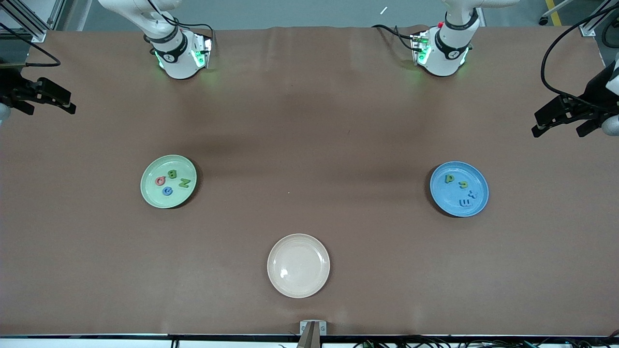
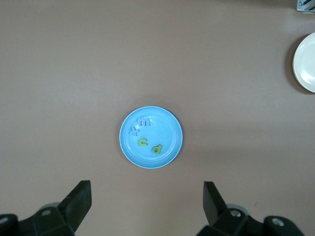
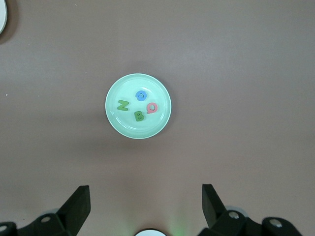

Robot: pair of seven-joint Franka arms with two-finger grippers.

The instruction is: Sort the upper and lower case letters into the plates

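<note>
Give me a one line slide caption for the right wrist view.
Open right gripper high over the pale green plate holding four capital letters.

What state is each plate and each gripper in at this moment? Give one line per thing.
green plate: upright, holds four capital letters.
blue plate: upright, holds four small letters.
beige plate: upright, holds nothing.
left gripper: open, holds nothing, high over the table.
right gripper: open, holds nothing, high over the table.

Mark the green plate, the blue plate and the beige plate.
green plate (image 1: 154, 195), front view, bare inner floor near the rim
blue plate (image 1: 449, 200), front view, bare floor
beige plate (image 1: 298, 265), front view, centre
</note>
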